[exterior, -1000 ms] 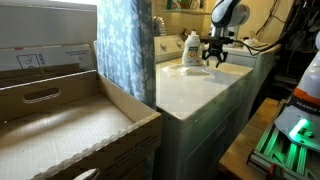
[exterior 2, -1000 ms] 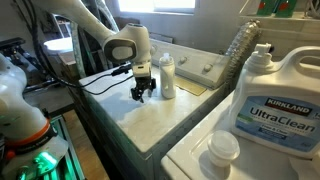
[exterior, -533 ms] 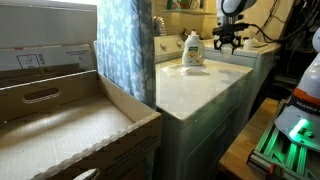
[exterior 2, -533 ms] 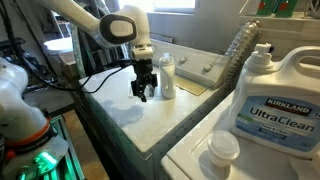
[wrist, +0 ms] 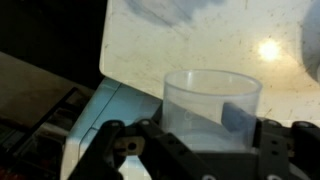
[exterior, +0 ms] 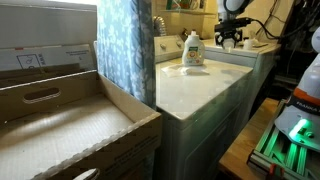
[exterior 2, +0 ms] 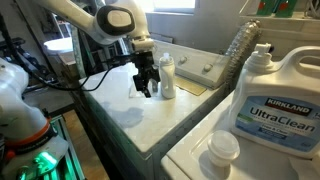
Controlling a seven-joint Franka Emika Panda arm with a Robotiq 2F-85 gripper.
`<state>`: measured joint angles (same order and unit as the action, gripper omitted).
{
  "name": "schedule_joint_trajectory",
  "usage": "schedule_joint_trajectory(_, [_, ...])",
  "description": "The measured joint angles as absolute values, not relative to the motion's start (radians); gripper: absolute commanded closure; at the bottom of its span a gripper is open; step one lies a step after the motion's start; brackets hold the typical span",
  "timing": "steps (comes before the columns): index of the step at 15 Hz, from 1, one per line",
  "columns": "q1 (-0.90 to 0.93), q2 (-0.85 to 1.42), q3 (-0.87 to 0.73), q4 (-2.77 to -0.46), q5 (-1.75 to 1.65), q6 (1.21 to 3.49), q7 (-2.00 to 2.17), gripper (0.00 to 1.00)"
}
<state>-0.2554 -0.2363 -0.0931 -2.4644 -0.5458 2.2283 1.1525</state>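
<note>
Height is what has changed: the fingers [exterior 2: 147, 86] are raised well above where they were a second ago, and in an exterior view [exterior: 230, 38] they are seen higher and further back over the washer [exterior 2: 130, 115]. Their spread is unchanged over that second. In the wrist view a clear cup [wrist: 212, 105] is clasped between them, mouth down, with the speckled white lid far beneath it. The cup is therefore judged to be lifted off the washer and carried in the air, with the grip holding. In both exterior views the cup itself is faintly to be made out between the dark fingers.

Just beside the fingers a small white bottle [exterior 2: 167, 75] is stood upright on the washer; its label is too small to be read. Well apart from the fingers, close to the camera, a big jug [exterior 2: 268, 105] is marked "KIRKLAND" and "UltraClean", with a small lidded white tub stood in front of it. Print on the box [exterior: 60, 130] beyond the curtain [exterior: 125, 50] cannot be read.
</note>
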Motion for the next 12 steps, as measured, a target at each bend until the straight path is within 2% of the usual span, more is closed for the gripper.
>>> schedule_joint_trajectory(12, [-0.317,-0.166,-0.145,-2.196,-1.369,2.206,1.472,0.66])
